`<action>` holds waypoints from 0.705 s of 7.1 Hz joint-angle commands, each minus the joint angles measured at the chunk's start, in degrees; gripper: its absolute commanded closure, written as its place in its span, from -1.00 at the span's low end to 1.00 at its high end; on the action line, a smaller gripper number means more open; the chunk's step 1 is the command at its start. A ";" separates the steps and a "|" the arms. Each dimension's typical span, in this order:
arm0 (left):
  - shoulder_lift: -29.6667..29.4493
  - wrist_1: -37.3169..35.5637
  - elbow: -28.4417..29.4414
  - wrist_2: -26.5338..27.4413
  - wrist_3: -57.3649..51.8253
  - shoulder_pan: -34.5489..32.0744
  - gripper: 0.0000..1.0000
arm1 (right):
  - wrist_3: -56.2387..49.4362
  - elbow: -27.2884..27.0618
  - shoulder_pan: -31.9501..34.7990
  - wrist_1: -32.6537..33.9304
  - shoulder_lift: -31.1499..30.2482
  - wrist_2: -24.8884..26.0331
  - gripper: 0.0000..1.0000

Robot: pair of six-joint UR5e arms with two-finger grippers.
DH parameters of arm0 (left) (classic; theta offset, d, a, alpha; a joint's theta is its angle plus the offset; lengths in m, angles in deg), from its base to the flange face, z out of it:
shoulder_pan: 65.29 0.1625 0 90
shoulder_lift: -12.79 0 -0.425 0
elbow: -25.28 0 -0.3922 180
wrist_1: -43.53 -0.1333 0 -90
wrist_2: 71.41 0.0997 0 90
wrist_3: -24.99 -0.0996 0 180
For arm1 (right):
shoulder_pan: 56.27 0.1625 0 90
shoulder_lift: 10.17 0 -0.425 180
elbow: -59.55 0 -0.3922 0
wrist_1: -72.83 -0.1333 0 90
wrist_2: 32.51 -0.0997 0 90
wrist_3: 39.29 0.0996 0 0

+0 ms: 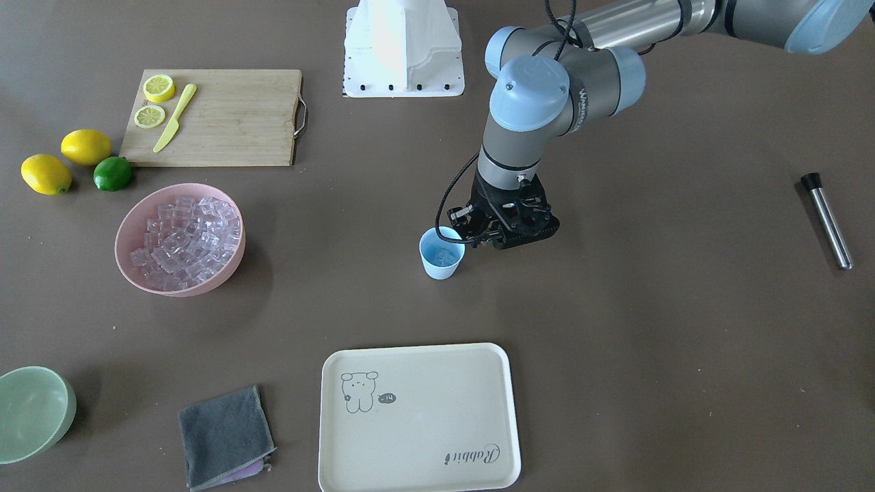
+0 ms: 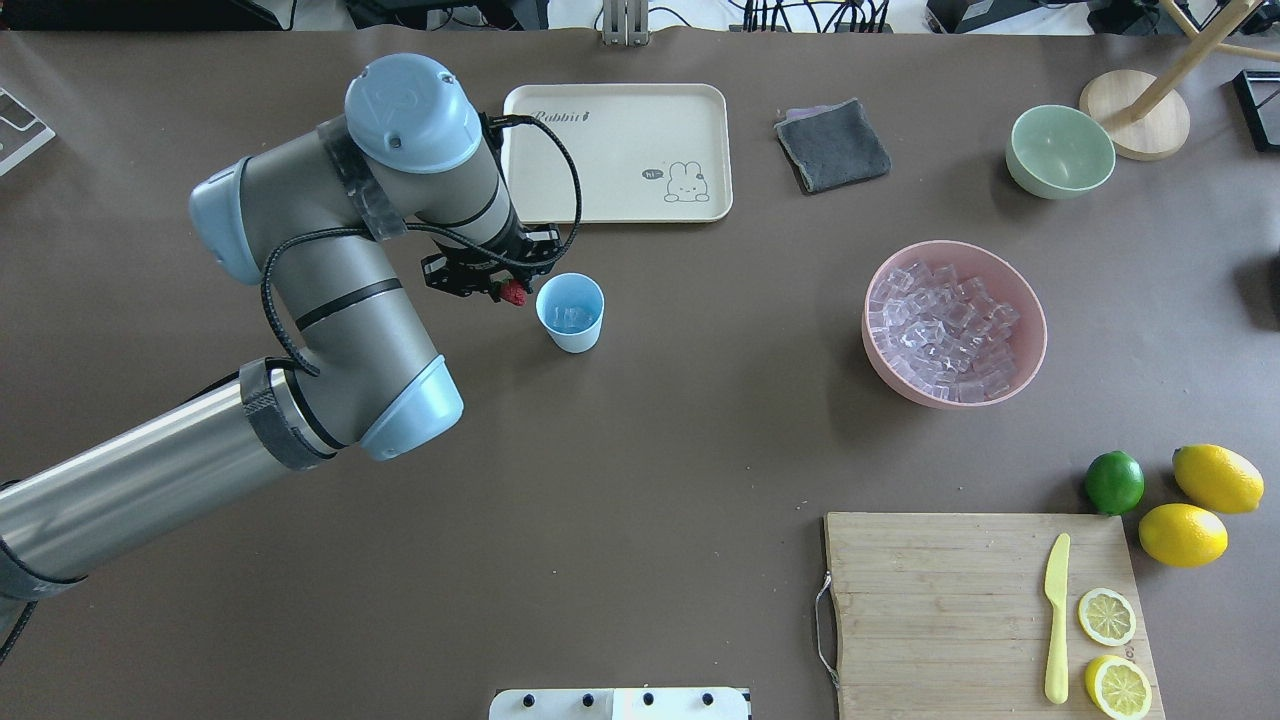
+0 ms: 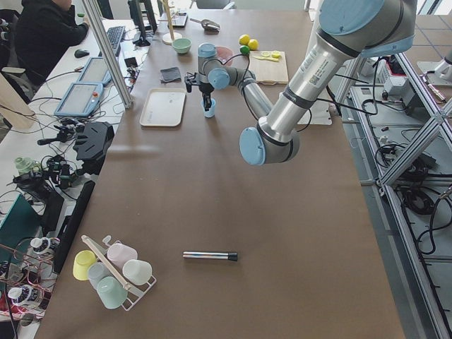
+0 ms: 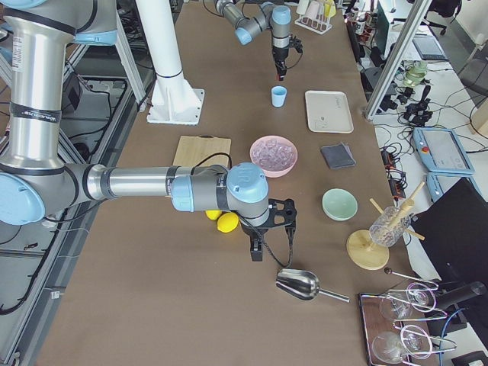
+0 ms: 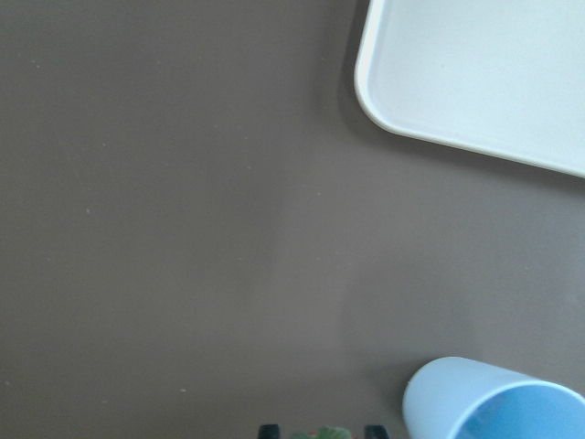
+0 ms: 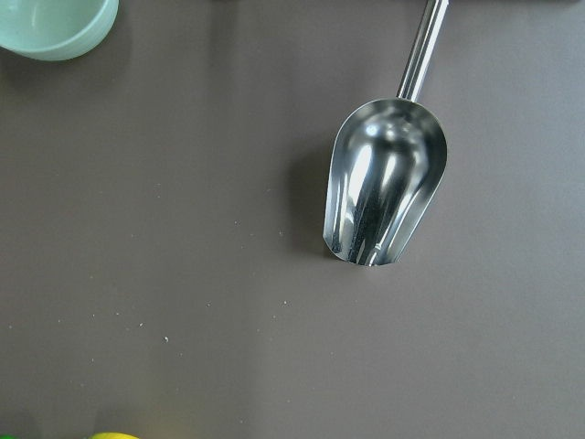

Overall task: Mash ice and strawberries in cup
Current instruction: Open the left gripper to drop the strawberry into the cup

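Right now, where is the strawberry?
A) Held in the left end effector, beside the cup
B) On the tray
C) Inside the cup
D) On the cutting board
A: the overhead view shows the red strawberry pinched at the tip of the left end effector, just to the side of the cup and not inside it.

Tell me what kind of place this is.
Probably a robotics lab staged as a drinks station: a robot arm works over a table laid with ice and lemons, while a person sits beside it near tablets.
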 commanded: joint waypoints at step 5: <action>-5.33 -0.52 4.18 3.48 3.33 1.93 -0.95 | -0.25 -0.24 0.24 -0.07 -0.50 0.09 -1.00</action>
